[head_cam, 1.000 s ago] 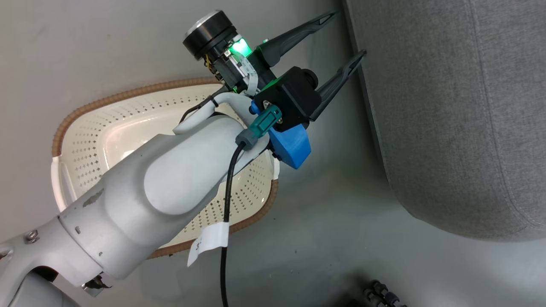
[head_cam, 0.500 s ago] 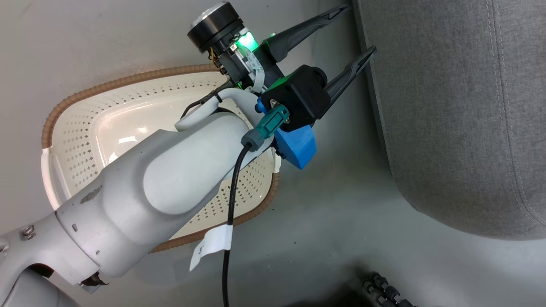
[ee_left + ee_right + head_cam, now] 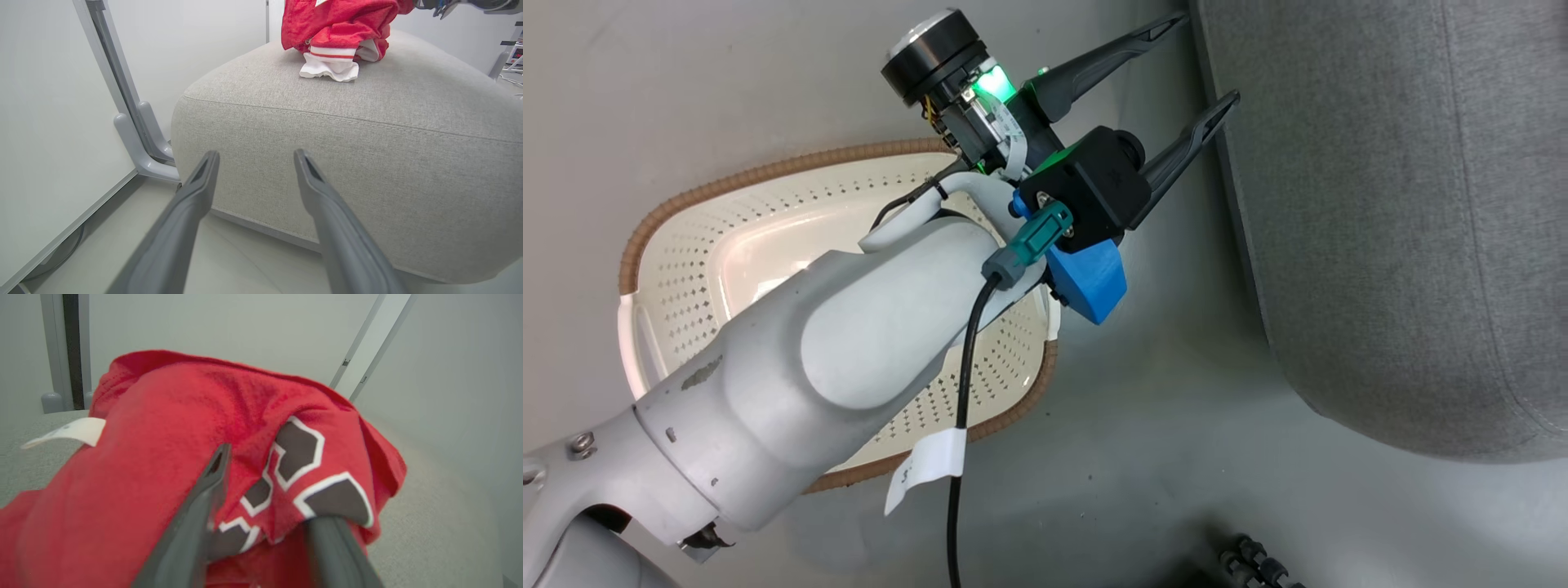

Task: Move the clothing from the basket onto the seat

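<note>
Edges: seat (image 3: 1380,245) rounded side, right of frame; basket (image 3: 760,174) rim centre-left.
Room: bare floor (image 3: 1176,392) strip btwn them.
L gripper (image 3: 1196,64): spread wide, nothing held, tips just beside seat edge.
Clothing (image 3: 335,24): heaped on seat top, upper centre, well apart from L fingers.
R gripper (image 3: 273,486): fingers apart in red cloth, lettered fold over one; gripping or let go, can't tell.

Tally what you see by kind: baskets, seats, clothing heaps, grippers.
basket: 1
seat: 1
red clothing heap: 1, lying on the seat; I cannot separate the garments in it
grippers: 2, the left gripper and the right gripper
Total: 5
</note>
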Robot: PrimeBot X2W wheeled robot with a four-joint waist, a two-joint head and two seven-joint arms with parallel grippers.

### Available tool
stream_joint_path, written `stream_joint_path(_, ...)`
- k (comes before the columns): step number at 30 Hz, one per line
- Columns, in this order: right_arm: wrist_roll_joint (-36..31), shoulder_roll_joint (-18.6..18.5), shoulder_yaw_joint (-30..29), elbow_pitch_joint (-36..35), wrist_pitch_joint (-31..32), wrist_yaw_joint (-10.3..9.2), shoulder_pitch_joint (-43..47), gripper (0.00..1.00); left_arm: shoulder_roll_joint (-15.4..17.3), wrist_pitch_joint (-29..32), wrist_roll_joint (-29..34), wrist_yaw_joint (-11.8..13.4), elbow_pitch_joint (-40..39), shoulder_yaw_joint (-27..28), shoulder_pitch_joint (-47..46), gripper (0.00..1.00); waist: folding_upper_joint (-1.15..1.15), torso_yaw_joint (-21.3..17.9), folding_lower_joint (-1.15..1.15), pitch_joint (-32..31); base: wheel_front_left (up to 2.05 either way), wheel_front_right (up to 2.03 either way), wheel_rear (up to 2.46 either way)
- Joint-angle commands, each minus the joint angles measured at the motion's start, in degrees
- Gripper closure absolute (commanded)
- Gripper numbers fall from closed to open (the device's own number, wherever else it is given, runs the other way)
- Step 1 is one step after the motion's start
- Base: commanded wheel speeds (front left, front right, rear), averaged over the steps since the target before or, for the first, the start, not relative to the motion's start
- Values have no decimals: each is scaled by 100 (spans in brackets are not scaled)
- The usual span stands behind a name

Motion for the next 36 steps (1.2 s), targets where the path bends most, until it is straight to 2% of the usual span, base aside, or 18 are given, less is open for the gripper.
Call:
stream_joint_path(1,-44,98,2,-99,-4,1,269,0,-19,-65,-37,32,39,3,62,0,0,-34,0,-170,0,0,0)
stream_joint_path(4,-40,200,22,-218,-3,0,533,0,-38,-108,-83,35,86,10,122,0,0,-59,0,-325,0,0,0)
stream_joint_path(10,77,524,-47,-634,-3,1,1607,0,-106,-258,-217,73,228,71,424,0,0,-115,0,-964,0,0,0)
stream_joint_path(18,-4,810,135,-1238,-4,1,2512,0,-93,-351,-439,258,301,412,1021,0,0,-115,0,-1908,0,0,0)
stream_joint_path(25,-32,858,699,-1808,-3,1,2853,0,-79,-355,-325,533,-86,1224,1738,0,0,200,0,-2465,0,0,0)
stream_joint_path(36,-18,937,1681,-2179,-3,1,2963,0,-212,-357,161,642,-484,2812,2894,0,0,844,0,-3102,0,0,0)
